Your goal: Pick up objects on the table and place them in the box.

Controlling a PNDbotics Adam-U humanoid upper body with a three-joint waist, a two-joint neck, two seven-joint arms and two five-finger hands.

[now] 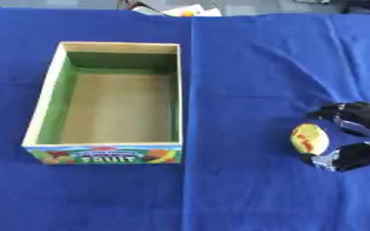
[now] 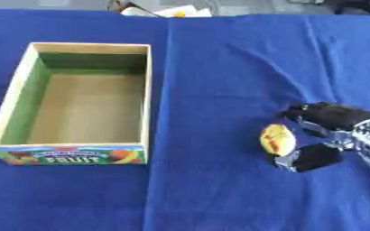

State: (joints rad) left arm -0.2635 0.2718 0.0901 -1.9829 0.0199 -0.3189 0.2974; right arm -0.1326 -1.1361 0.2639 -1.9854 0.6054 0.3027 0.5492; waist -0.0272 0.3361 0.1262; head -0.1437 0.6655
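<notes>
A wooden box (image 1: pixel 43 109) with green inner walls and a "FRUIT" label on its front stands at the left of the blue table; nothing shows inside it. To its right, my right hand (image 2: pixel 330 131) comes in from the right edge, its fingers and thumb wide open at a small yellow fruit with red marks (image 2: pixel 277 138). The fruit sits at the hand's left side, on the blue cloth. My left hand shows in neither view.
A blue cloth (image 1: pixel 243 67) covers the whole table, with a fold line running down past the box's right side. Some white and yellow clutter (image 1: pixel 180 10) lies beyond the far edge.
</notes>
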